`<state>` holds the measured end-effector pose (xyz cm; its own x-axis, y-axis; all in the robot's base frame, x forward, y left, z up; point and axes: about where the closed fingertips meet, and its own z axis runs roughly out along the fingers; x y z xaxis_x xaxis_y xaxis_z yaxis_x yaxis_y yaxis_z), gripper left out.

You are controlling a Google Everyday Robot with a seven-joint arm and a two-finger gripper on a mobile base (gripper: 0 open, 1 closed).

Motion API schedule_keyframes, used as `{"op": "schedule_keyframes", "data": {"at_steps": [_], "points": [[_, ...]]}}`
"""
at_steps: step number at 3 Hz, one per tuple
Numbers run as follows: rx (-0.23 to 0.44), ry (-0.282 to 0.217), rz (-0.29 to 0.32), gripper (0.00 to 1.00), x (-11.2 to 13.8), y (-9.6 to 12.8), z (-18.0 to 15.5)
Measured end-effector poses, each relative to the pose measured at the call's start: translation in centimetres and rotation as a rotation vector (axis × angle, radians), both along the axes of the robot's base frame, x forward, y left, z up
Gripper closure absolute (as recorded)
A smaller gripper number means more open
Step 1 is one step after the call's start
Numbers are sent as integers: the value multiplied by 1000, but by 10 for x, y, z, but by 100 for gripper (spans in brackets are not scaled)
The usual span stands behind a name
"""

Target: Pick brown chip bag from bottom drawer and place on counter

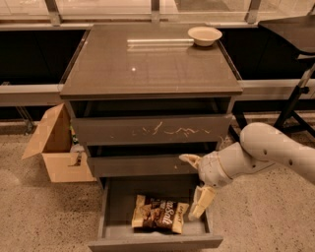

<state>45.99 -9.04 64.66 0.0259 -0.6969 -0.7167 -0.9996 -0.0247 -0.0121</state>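
While the tool hangs at the right side of the open bottom drawer, its two pale fingers are spread wide, one pointing left across the middle drawer front, the other pointing down just beside the brown chip bag; it grips nothing; the bag lies flat on the drawer floor, right of centre; the table above carries a pale bowl near its back right corner; a cardboard box stands open at the left.

Looks like a robot test lab in an office building tbh: speckled floor, windows across the top, open cardboard box at left, lone drawer cabinet, gripper spread wide at lower right.
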Motion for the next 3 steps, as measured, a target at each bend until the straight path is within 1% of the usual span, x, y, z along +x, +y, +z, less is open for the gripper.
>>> {"op": "schedule_keyframes", "data": {"at_steps": [1,2,3], "points": [[25,42,34,0,5,14,-68],[16,68,40,0,8,24,-106],[23,104,27,0,13,29,-144]]}}
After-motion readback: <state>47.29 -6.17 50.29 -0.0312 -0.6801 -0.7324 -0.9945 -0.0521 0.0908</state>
